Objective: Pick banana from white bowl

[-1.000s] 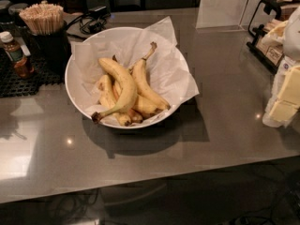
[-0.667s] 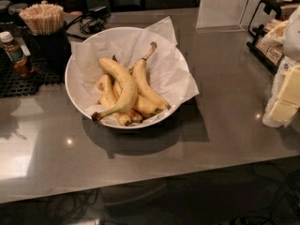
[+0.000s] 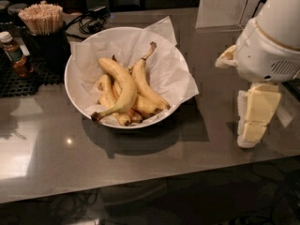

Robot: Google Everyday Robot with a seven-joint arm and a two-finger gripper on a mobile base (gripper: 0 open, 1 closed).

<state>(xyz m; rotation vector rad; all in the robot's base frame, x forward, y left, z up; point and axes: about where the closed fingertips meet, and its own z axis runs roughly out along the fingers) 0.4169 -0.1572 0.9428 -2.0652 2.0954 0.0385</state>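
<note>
The white bowl [image 3: 68, 86], wide and lined with crinkled white paper, stands on the grey counter left of centre. Several yellow bananas lie in it. The banana [image 3: 124, 84] is the long, strongly curved one on top of the pile; its thin stem runs to a dark tip at the bowl's front left. My gripper [image 3: 254, 118] hangs from the white arm [image 3: 272, 36] at the right of the view, above the counter. It is well to the right of the bowl and clear of it, and holds nothing that I can see.
A dark cup of wooden stirrers [image 3: 42, 20] and a small sauce bottle [image 3: 14, 55] stand on a black mat at the back left. Cables [image 3: 91, 23] lie behind the bowl. A white upright card [image 3: 220, 6] stands at the back right. The counter's front edge runs along the bottom.
The arm and gripper have moved left, further into view and closer to the bowl. The bowl and bananas have not moved.
</note>
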